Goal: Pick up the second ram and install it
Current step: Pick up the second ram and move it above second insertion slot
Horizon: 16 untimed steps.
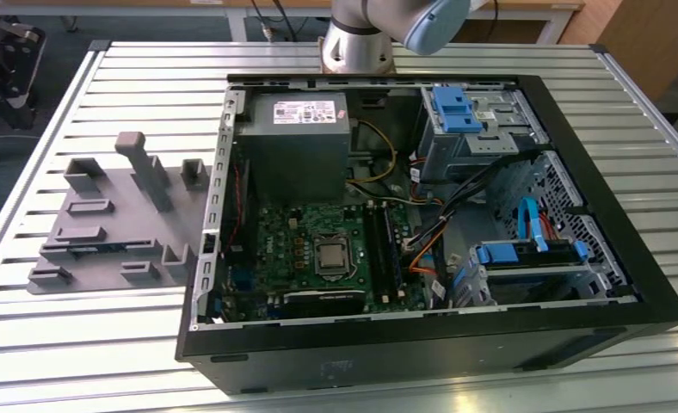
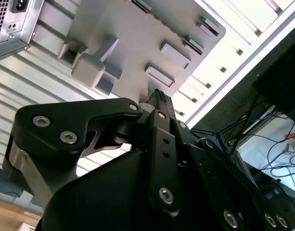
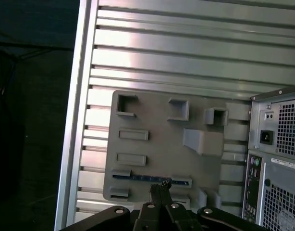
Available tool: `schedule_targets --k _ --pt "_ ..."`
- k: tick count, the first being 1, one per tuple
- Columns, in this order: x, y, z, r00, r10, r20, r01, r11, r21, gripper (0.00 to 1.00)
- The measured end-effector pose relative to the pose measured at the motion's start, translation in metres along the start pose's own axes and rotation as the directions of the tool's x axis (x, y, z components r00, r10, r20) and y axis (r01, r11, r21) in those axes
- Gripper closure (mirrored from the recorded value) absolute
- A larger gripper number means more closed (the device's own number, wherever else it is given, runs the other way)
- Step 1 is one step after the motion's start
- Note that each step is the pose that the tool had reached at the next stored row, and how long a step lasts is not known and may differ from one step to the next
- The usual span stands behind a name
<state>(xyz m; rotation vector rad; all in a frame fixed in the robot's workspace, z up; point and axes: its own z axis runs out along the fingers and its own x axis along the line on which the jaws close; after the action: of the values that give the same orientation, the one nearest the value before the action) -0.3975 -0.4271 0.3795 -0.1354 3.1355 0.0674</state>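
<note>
The second ram (image 3: 140,177) is found lying in a slot of the grey tray (image 1: 115,245), at the exterior view's left, not yet lifted. The gripper (image 3: 160,186) is poised close over it, fingers (image 3: 156,189) pressed together, nothing grasped. Pick-up and installation are judged outstanding.

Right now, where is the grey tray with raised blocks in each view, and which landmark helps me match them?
Exterior view: the grey tray lies at the exterior view's left of the computer case.
First wrist view: the tray lies just beyond the gripper, beside the case's rear panel.
Second wrist view: the tray lies beyond the gripper, near the case's rear.
Shared landmark: the computer case beside the tray.
</note>
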Motion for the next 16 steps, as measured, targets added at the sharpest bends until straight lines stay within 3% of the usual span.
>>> schedule_targets --k 9,13,16 --pt "0.0000 -0.0001 0.0002 0.9947 -0.102 -0.0043 0.102 0.9948 -0.0007 0.89" --pt "0.0000 -0.0001 0.0003 0.9884 -0.152 -0.0065 0.152 0.9884 -0.0012 0.89" --pt "0.0000 -0.0001 0.0004 0.9805 -0.196 -0.0082 0.196 0.9806 -0.0017 0.89"
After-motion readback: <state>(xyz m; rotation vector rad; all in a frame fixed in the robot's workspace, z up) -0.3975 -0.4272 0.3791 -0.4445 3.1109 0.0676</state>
